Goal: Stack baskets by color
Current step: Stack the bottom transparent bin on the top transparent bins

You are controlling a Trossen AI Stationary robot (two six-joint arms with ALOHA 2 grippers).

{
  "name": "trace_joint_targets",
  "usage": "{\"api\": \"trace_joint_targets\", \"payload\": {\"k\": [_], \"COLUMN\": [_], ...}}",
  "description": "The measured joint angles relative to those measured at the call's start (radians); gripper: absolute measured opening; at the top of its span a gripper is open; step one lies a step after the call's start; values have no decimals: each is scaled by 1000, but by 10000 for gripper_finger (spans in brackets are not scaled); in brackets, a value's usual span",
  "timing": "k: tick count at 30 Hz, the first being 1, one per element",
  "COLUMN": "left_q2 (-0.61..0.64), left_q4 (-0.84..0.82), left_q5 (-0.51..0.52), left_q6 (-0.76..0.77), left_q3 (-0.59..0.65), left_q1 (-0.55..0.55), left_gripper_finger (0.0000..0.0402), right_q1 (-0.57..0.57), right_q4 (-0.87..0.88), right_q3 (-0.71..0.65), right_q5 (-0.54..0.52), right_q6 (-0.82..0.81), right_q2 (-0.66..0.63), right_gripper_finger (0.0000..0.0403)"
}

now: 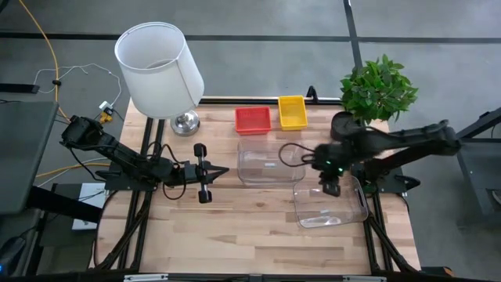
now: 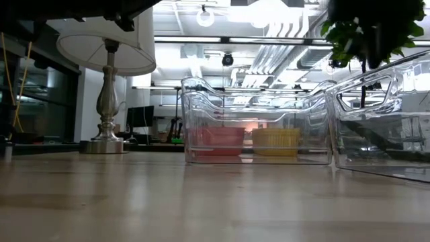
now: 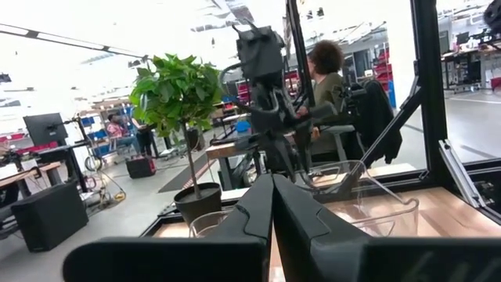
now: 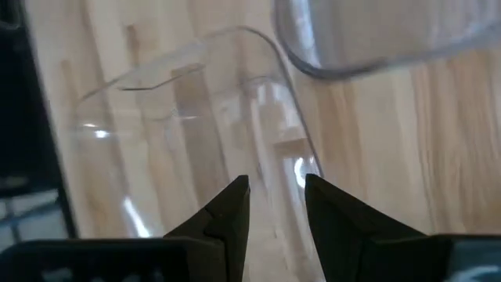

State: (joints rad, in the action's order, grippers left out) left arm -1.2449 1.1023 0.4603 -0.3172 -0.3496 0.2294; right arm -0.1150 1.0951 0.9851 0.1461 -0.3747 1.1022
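A red basket (image 1: 253, 120) and a yellow basket (image 1: 292, 112) sit side by side on the table at its far edge. In the low view they show through a clear tub (image 1: 270, 160) that stands mid-table in front of them. A second clear tub (image 1: 333, 205) lies nearer and to the right, turned askew. My right gripper (image 1: 329, 188) points steeply down over this tub's far rim and is part open. My left gripper (image 1: 223, 171) hovers shut at mid-left, holding nothing and pointing toward the tubs. My right gripper is still above the second clear tub, with nothing between its two fingers. The fingers come from above, slanting down. The tub's bottom rests on the table.
A table lamp (image 1: 160, 70) stands at the far left corner and a potted plant (image 1: 378, 88) at the far right. Bare wood lies along the table's near edge. A person (image 3: 325, 70) sits in the room beyond the table.
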Motion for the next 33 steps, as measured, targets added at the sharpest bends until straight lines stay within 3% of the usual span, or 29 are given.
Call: {"api": "trace_joint_targets", "payload": {"k": [5, 11, 17, 33], "left_q2": [0, 0, 0, 0], "left_q4": [0, 0, -3, -6], "left_q5": [0, 0, 0, 0], "left_q6": [0, 0, 1, 1], "left_q3": [0, 0, 0, 0], "left_q1": [-8, -8, -8, -8], "left_gripper_finger": [0, 0, 0, 0], "right_q1": [-70, -78, -75, -76], "right_q4": [-34, -76, -92, -115], "right_q3": [-139, -210, -215, -215], "right_q5": [-101, -113, -168, -154], "right_q6": [-62, -33, 35, 41], "right_q2": [-88, -56, 14, 178], "right_gripper_finger": [112, 112, 112, 112]}}
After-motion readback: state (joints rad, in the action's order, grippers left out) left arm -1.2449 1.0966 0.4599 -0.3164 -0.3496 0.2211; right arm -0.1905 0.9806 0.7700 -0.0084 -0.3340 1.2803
